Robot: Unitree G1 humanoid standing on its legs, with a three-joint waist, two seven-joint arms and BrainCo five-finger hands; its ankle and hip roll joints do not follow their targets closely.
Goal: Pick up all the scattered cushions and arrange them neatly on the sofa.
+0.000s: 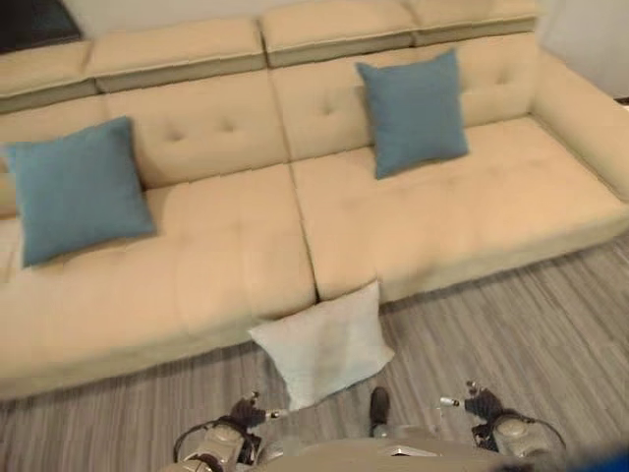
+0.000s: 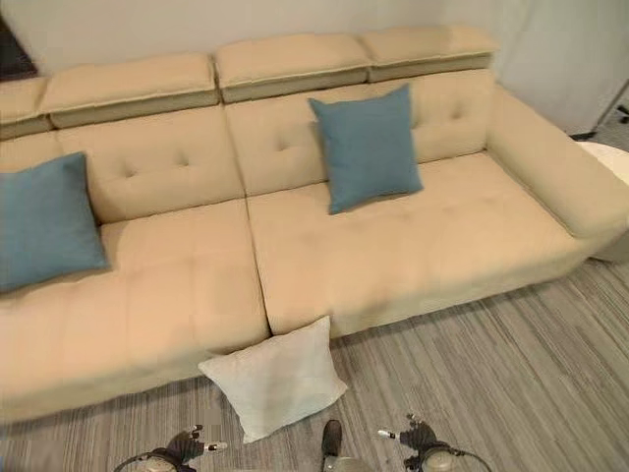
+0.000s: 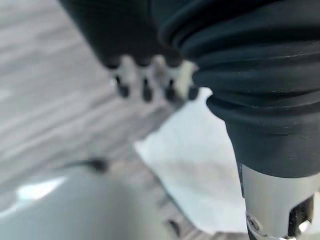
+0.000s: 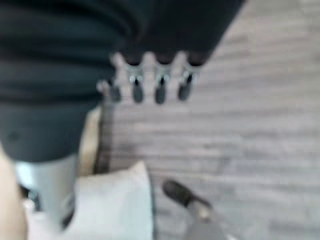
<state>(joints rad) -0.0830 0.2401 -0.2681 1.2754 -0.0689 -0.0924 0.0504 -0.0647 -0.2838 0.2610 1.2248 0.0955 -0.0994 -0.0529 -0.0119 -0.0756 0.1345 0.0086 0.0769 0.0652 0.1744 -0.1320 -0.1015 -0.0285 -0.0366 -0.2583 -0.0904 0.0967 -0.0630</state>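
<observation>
Left eye view: sofa (image 1: 236, 246) ends cropped

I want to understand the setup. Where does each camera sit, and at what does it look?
Left eye view: on the head, looking down at the sofa, two blue cushions and white cushion; both hands low.
Right eye view: beside it, same scene.
Left wrist view: on the left arm, along the left hand to that cushion.
Right wrist view: along the right hand to the floor.
All four share the white cushion.
</observation>
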